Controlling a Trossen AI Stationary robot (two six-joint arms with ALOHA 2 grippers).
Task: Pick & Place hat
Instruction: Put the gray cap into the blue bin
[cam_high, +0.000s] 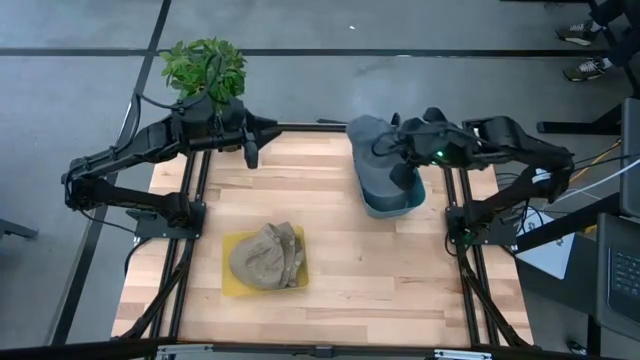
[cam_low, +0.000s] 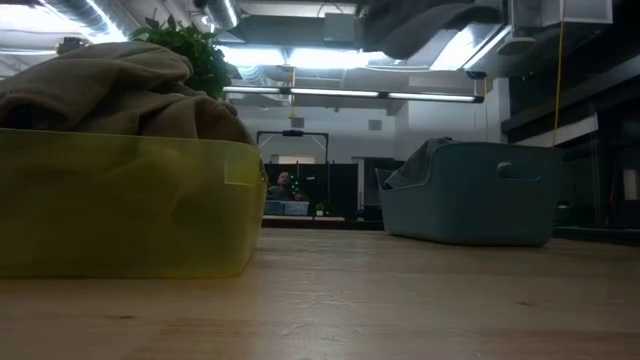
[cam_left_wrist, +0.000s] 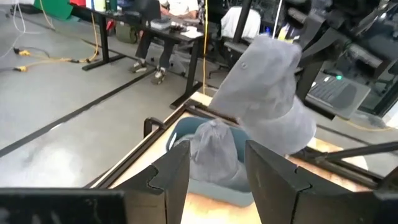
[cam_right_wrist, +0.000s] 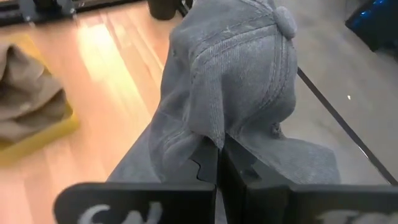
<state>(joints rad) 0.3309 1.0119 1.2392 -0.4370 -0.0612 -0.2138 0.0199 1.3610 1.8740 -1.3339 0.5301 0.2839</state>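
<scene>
My right gripper (cam_right_wrist: 219, 149) is shut on a grey cap-like hat (cam_right_wrist: 236, 68), held up over a blue-grey bin (cam_high: 412, 205) at the table's far right. In the left wrist view the held hat (cam_left_wrist: 267, 93) hangs above the bin (cam_left_wrist: 230, 186), where another grey hat (cam_left_wrist: 214, 152) lies. A yellow tray (cam_high: 232, 285) near the table's middle left holds tan hats (cam_high: 265, 255). My left gripper (cam_left_wrist: 217, 174) stands open near the far left edge, with nothing between its fingers. My right gripper pinches a fold of the grey hat's crown cloth (cam_right_wrist: 208, 134) between its two fingers. The fingers come from the table's right side, slanting down. The hat is lifted clear of the bin, its top button (cam_right_wrist: 285, 22) away from the fingers.
A green potted plant (cam_high: 205, 65) stands beyond the far left corner. Bare wooden tabletop (cam_high: 400, 290) lies between the yellow tray and the bin and along the near edge. Black frame rails (cam_high: 185, 270) run along both sides of the table.
</scene>
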